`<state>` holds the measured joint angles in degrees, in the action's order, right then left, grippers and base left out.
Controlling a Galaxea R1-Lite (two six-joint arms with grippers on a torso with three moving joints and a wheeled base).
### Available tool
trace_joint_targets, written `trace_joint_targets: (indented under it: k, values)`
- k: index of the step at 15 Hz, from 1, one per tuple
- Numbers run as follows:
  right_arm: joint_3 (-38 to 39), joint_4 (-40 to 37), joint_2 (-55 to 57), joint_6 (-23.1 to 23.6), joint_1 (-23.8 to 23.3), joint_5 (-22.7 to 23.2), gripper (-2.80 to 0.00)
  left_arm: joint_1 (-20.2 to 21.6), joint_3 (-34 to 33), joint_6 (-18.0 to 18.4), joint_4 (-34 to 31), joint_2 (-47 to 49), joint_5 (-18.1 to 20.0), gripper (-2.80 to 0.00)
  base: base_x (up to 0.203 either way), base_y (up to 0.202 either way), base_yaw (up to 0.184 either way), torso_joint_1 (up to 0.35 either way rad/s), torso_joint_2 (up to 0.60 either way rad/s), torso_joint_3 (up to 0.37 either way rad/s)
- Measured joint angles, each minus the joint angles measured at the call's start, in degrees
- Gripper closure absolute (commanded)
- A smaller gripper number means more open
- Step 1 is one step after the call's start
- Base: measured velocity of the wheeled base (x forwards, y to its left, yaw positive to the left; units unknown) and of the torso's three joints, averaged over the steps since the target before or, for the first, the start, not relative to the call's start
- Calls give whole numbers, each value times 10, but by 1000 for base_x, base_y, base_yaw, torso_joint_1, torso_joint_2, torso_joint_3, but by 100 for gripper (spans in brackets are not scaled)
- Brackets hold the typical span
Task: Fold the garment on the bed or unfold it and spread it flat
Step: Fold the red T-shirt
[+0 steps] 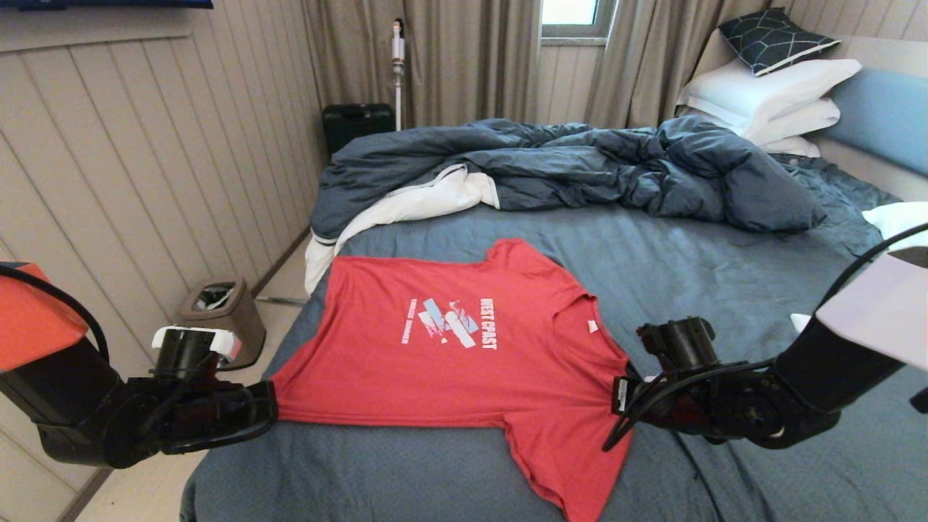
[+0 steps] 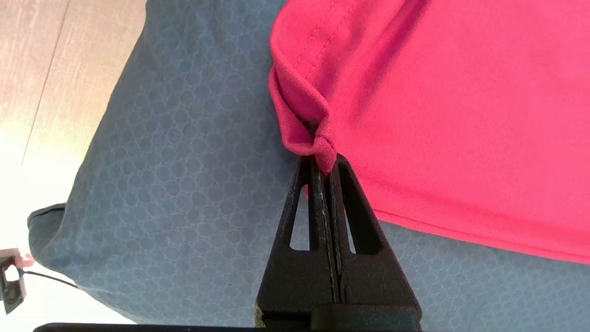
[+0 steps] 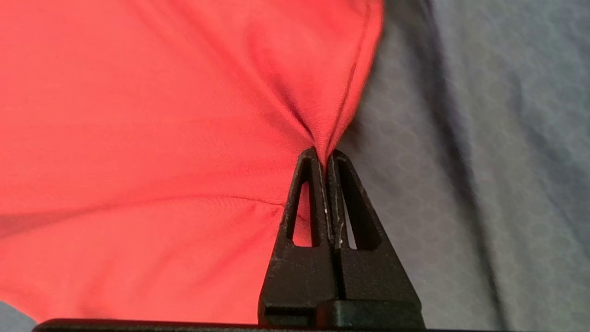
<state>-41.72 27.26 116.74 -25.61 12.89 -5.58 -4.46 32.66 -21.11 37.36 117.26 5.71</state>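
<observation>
1. Right now the shirt (image 1: 464, 362) lies spread in the lower middle of the head view, on the near part of the bed (image 1: 689, 261), collar toward the right of the frame, hem toward the left.
2. The left gripper (image 1: 270, 406), at lower left, has its jaws pinched on the near hem corner; the wrist view shows a small roll of red cloth caught at the very tips (image 2: 322, 154).
3. The right gripper (image 1: 622, 395), at lower right, is clamped on the shoulder by the near sleeve, cloth puckering into its tips (image 3: 325, 157).
4. Both bites look shallow to me. A quick lift or a hard pull apart could slip the fabric out, the left corner first.
5. If the two arms rise unevenly, the shirt would likely twist and the near sleeve drag or fold under.
6. The duvet (image 1: 580, 167) sits heaped at the upper middle; carrying the edge too far across might land it on that heap.
</observation>
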Motion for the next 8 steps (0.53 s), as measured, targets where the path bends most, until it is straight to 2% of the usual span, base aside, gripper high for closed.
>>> trace_joint_targets:
  k: [5,8]
  values:
    - [16,10,-9,0,-5,0,0,14,-9,0,-4,-20,-1,0,0,0,0,0,0,0]
    - [37,11,-27,0,-9,1,0,24,-55,1,3,-43,0,0,0,0,0,0,0,0]
